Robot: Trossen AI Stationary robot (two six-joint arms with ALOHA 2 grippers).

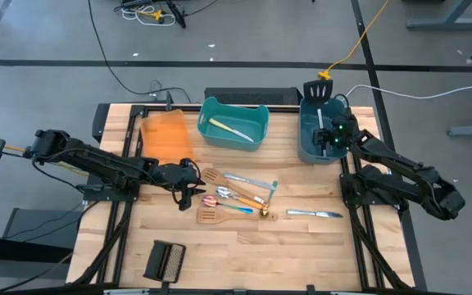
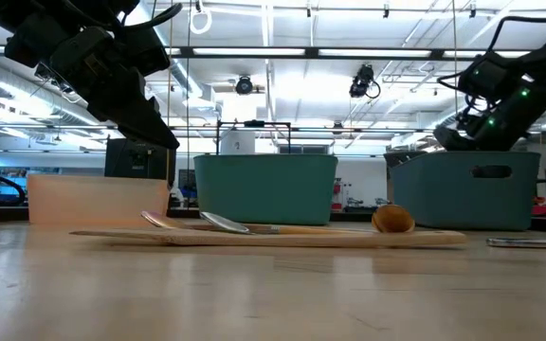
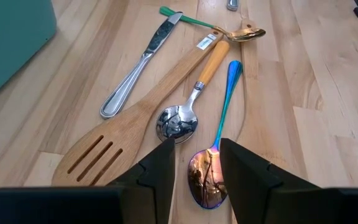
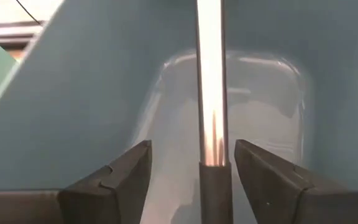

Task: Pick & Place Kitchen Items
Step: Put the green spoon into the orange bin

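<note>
The black slotted spatula leans in the dark teal bin at the table's right. Its head sticks out over the far rim and its steel handle slants down inside. My right gripper is open, a finger on each side of the handle, apart from it. My left gripper hangs open above the utensil pile at mid-table, over the bowl of an iridescent spoon. Beside that spoon lie a wooden slotted spatula, an orange-handled spoon and a table knife.
A lighter teal bin at the far middle holds one pale-handled utensil. An orange bin stands to its left. A second wooden spatula and a knife lie nearer the front. A black ribbed block sits near front left.
</note>
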